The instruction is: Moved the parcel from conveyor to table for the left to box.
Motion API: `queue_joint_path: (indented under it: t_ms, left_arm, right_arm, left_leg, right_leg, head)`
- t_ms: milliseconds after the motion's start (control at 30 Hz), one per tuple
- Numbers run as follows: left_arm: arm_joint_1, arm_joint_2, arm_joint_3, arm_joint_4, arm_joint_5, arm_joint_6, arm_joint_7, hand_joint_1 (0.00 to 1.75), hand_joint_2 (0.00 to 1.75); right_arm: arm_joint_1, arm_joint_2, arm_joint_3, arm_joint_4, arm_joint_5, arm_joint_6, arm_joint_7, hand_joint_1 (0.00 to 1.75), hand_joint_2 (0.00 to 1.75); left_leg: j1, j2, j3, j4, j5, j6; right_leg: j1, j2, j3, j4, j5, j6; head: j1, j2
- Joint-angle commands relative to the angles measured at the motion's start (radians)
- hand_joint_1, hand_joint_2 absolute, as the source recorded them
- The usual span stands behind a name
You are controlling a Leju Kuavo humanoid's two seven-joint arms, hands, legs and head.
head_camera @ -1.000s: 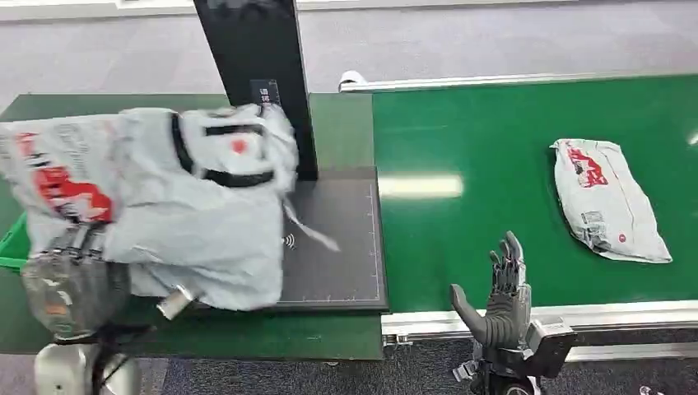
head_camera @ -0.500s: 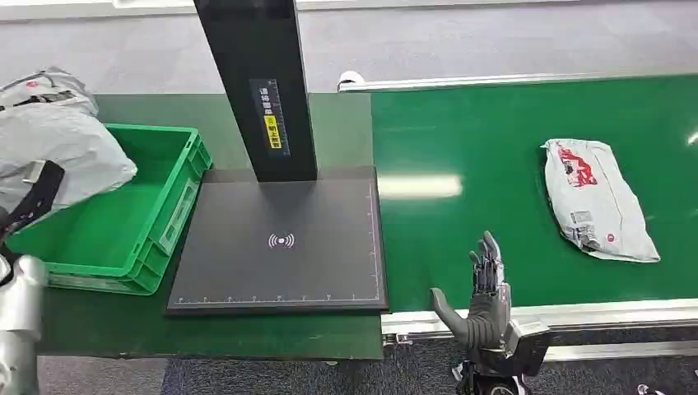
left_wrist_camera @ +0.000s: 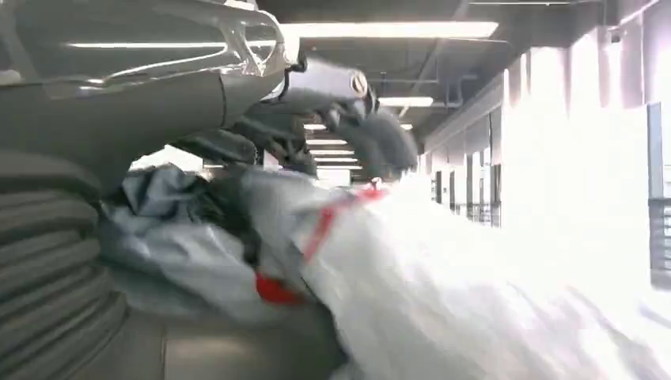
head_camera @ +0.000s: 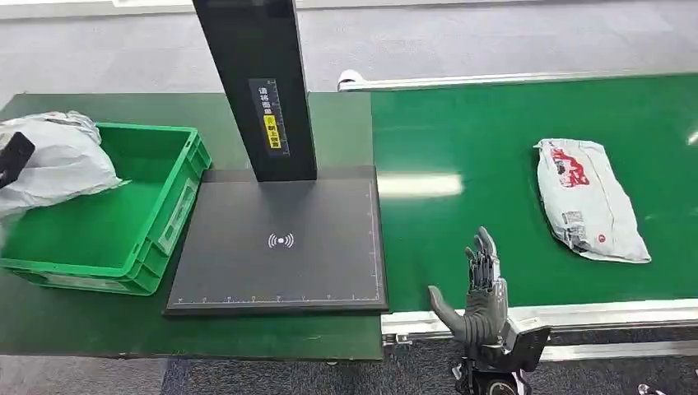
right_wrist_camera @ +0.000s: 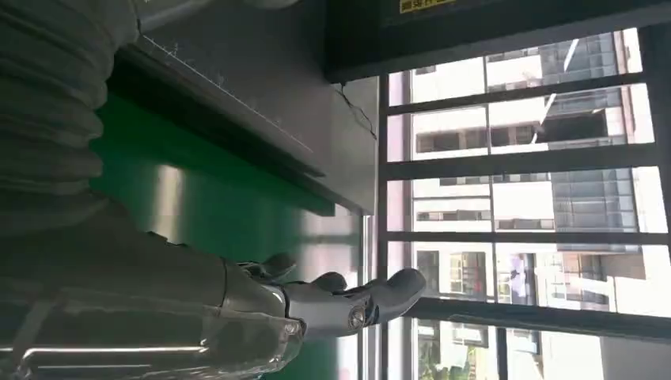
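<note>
A crumpled grey parcel [head_camera: 53, 160] with red print hangs over the far-left end of the green crate [head_camera: 169, 210], partly cut off by the picture's edge. My left hand [left_wrist_camera: 348, 119] is letting go of this parcel [left_wrist_camera: 411, 277], its dark fingers open above the bag. A second grey parcel [head_camera: 588, 202] with red print lies flat on the green conveyor belt [head_camera: 494, 148] at the right. My right hand [head_camera: 480, 298] stands upright at the belt's near edge, fingers spread [right_wrist_camera: 348, 305], holding nothing, well short of that parcel.
A black scanner pad [head_camera: 284, 247] lies on the green table [head_camera: 99, 325] between crate and belt, with a tall black post [head_camera: 255, 82] at its back. The belt's silver rail [head_camera: 609, 313] runs along the front. Grey floor lies beyond.
My left hand has carried the parcel from over the scanner pad leftward to the crate's far end. The belt parcel has drifted slightly left. My right hand has shifted a little left.
</note>
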Motion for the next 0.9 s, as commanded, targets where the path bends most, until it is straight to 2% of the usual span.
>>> queue_joint_path:
  t_ms: [33, 133, 200, 233, 267, 333, 400, 500, 633, 700, 833, 900]
  left_arm:
    - [-0.014, -0.014, -0.024, 0.061, 0.031, 0.16, -0.07, 0.0, 0.0]
    - [0.041, -0.023, -0.026, -0.004, 0.058, 0.279, -0.129, 0.0, 0.0]
    - [0.107, -0.038, -0.009, -0.11, 0.13, 0.363, -0.22, 0.0, 0.0]
    - [0.107, -0.038, -0.009, -0.11, 0.13, 0.363, -0.22, 0.0, 0.0]
    - [0.179, -0.061, 0.014, -0.23, 0.174, 0.363, -0.276, 0.0, 0.0]
    - [0.209, -0.083, 0.022, -0.279, 0.179, 0.363, -0.287, 0.0, 0.0]
    - [0.242, -0.119, -0.004, -0.325, 0.22, 0.363, -0.352, 0.0, 0.0]
    - [0.269, -0.147, -0.042, -0.358, 0.211, 0.335, -0.343, 0.0, 0.0]
    - [0.415, -0.237, -0.149, -0.531, 0.288, 0.245, -0.31, 0.0, 0.0]
    - [0.433, -0.235, -0.147, -0.539, 0.266, 0.251, -0.232, 0.0, 0.0]
    - [0.42, -0.211, -0.136, -0.514, 0.281, 0.249, -0.247, 0.0, 0.0]
    - [0.382, -0.189, -0.111, -0.451, 0.231, 0.244, -0.171, 0.0, 0.0]
  right_arm:
    - [-0.018, -0.008, 0.007, 0.036, -0.011, -0.011, 0.006, 0.0, 1.75]
    - [-0.02, -0.018, 0.01, 0.039, -0.019, -0.02, 0.009, 0.0, 1.75]
    - [-0.02, -0.025, 0.017, 0.045, -0.029, -0.03, 0.008, 0.0, 1.75]
    - [-0.02, -0.025, 0.017, 0.045, -0.029, -0.03, 0.008, 0.0, 1.75]
    - [-0.018, -0.032, 0.024, 0.051, -0.037, -0.04, 0.003, 0.0, 1.75]
    - [-0.019, -0.037, 0.03, 0.056, -0.044, -0.048, 0.0, 0.0, 1.75]
    - [-0.026, -0.042, 0.033, 0.066, -0.054, -0.059, -0.004, 0.0, 1.75]
    - [-0.032, -0.042, 0.036, 0.075, -0.059, -0.063, -0.006, 0.0, 1.75]
    - [-0.024, -0.037, 0.038, 0.085, -0.062, -0.076, -0.012, 0.0, 1.75]
    - [-0.021, -0.031, 0.039, 0.085, -0.061, -0.077, -0.012, 0.0, 1.75]
    - [-0.019, -0.029, 0.046, 0.083, -0.058, -0.079, -0.014, 0.0, 1.75]
    - [-0.021, -0.027, 0.047, 0.083, -0.059, -0.078, -0.014, 0.0, 1.75]
  left_leg:
    - [0.0, -0.002, 0.001, -0.001, 0.001, 0.001]
    - [0.0, -0.001, 0.001, -0.002, 0.001, 0.001]
    - [0.0, -0.001, 0.001, -0.002, 0.001, 0.001]
    - [0.0, -0.001, 0.002, -0.003, 0.001, 0.001]
    - [0.0, -0.001, 0.001, -0.002, 0.001, 0.001]
    - [-0.001, -0.001, 0.002, -0.003, 0.001, 0.001]
    - [0.0, -0.002, 0.002, -0.003, 0.001, 0.001]
    - [-0.001, -0.003, 0.001, -0.002, 0.001, 0.001]
    - [-0.001, -0.004, 0.002, -0.004, 0.002, 0.002]
    - [-0.001, -0.003, 0.002, -0.002, 0.001, 0.001]
    - [0.0, -0.001, 0.0, -0.001, 0.0, 0.001]
    - [0.0, -0.002, 0.002, -0.003, 0.001, 0.002]
  right_leg:
    - [0.0, -0.001, 0.001, -0.002, 0.0, 0.0]
    - [0.0, -0.001, 0.001, -0.002, 0.001, 0.0]
    - [0.0, -0.001, 0.002, -0.002, 0.001, 0.0]
    - [0.0, -0.001, 0.002, -0.003, 0.001, 0.0]
    - [0.0, -0.001, 0.002, -0.002, 0.001, 0.0]
    - [0.0, -0.001, 0.002, -0.003, 0.001, 0.0]
    - [0.0, -0.002, 0.003, -0.003, 0.001, 0.0]
    - [-0.001, -0.003, 0.001, -0.002, 0.0, 0.001]
    - [-0.001, -0.004, 0.004, -0.004, 0.001, 0.001]
    - [-0.001, -0.003, 0.002, -0.003, 0.0, 0.001]
    - [0.0, -0.001, 0.001, -0.002, 0.0, 0.0]
    - [0.0, -0.001, 0.002, -0.004, 0.001, 0.0]
  head:
    - [0.0, 0.0]
    - [0.0, 0.0]
    - [0.0, 0.0]
    - [-0.001, 0.0]
    - [0.0, 0.0]
    - [0.0, 0.0]
    - [-0.001, 0.0]
    - [0.0, 0.0]
    - [0.0, 0.0]
    - [0.0, 0.0]
    - [0.0, 0.0]
    - [0.0, 0.0]
